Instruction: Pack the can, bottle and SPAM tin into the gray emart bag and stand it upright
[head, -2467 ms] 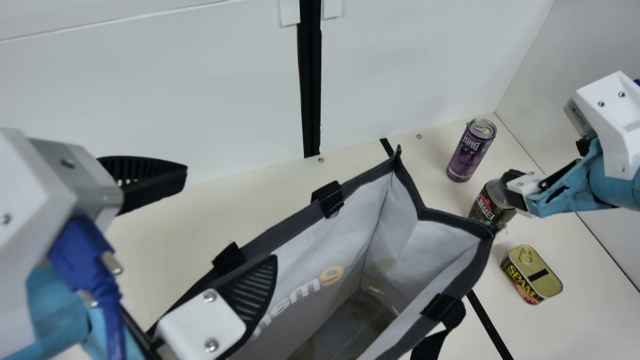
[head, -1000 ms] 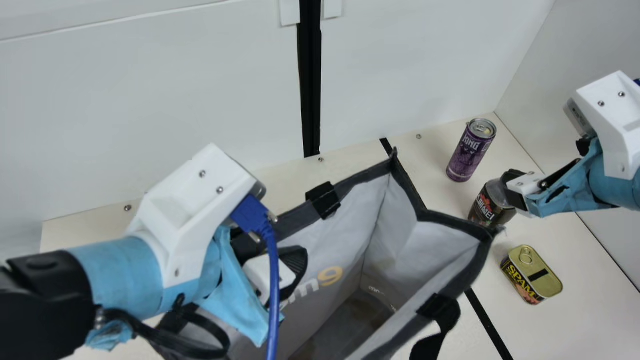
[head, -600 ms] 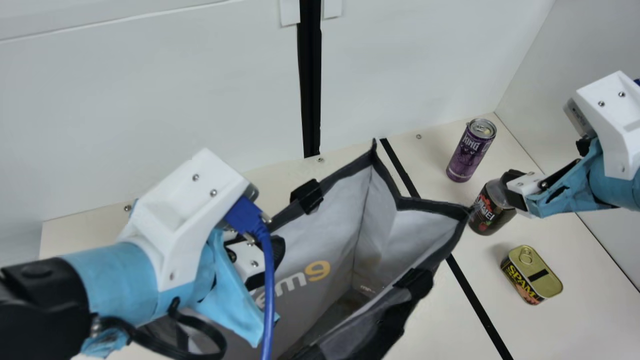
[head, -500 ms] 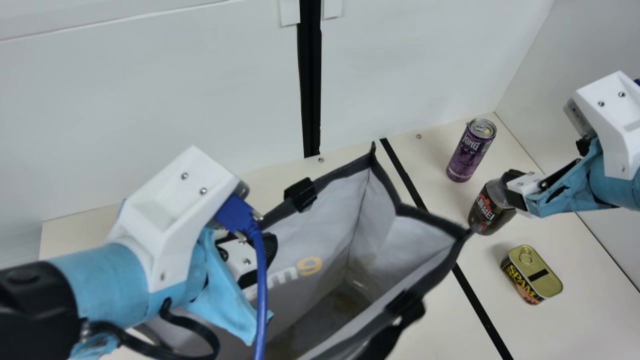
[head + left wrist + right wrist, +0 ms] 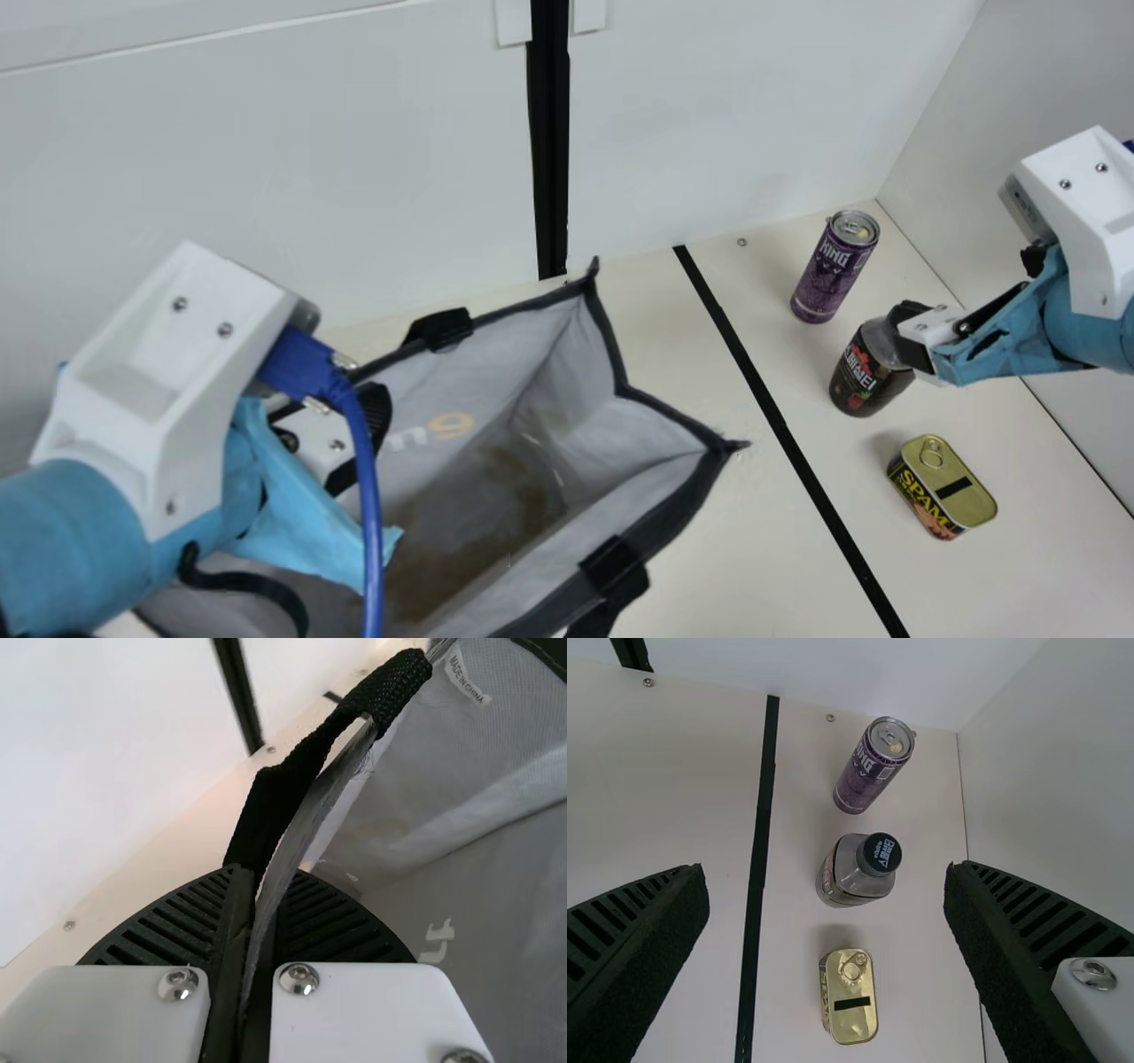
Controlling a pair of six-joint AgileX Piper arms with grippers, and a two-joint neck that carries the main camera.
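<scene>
My left gripper [image 5: 368, 425] is at the far rim of the gray bag [image 5: 664, 523], which stands with its mouth up. In the left wrist view my left gripper [image 5: 255, 881] is shut on the bag's wall [image 5: 306, 819], beside a black handle strap [image 5: 279, 802]. My right gripper [image 5: 911, 341] is over the dark bottle [image 5: 864, 377]; in the right wrist view my right gripper [image 5: 826, 881] stands open, bottle upright below its gap. The purple can [image 5: 833, 268] stands behind the bottle, the SPAM tin [image 5: 944, 487] in front of it.
White walls [image 5: 310, 177] rise behind and at the right of the table [image 5: 753, 549]. A black strip [image 5: 780, 425] crosses the tabletop between the bag and the three items. One loose black strap [image 5: 602, 607] hangs on the bag's near side.
My left gripper has moved onto the bag's rim and shut on it, then moved left with the bag, which now stands well apart from the bottle. The right arm has stayed still.
</scene>
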